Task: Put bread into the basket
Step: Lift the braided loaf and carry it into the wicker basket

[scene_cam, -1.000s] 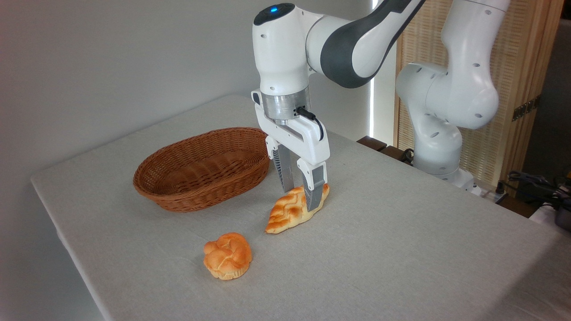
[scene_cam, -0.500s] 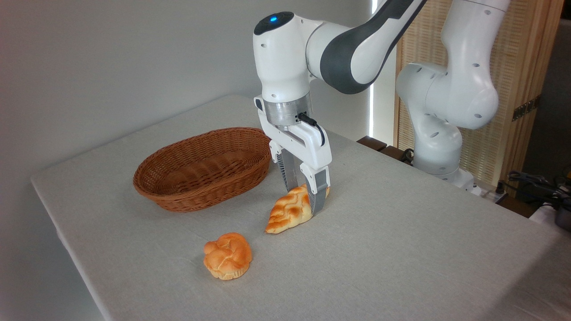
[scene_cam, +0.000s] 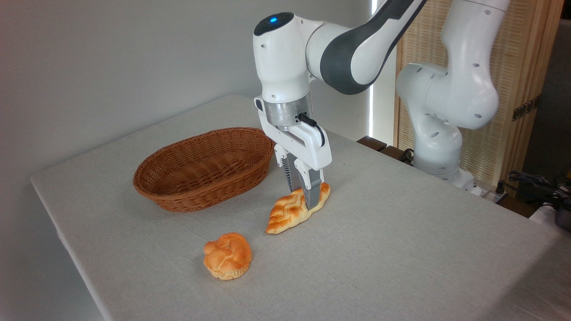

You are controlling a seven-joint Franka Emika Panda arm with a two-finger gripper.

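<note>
Golden-orange and braided, the bread [scene_cam: 292, 212] is seen on the grey cloth of the table [scene_cam: 401, 249], just to the right of the basket [scene_cam: 203, 167] and outside of it. The gripper [scene_cam: 305, 196] is pointed straight down over the right half of the loaf, and its two fingers are closing around the loaf's sides, but the bread is not yet gripped between them. The left pointed end is seen low, at the cloth. The brown wicker basket is empty inside. A small round bun [scene_cam: 228, 255] is placed nearer to the front edge, apart from the loaf and from the basket.
</note>
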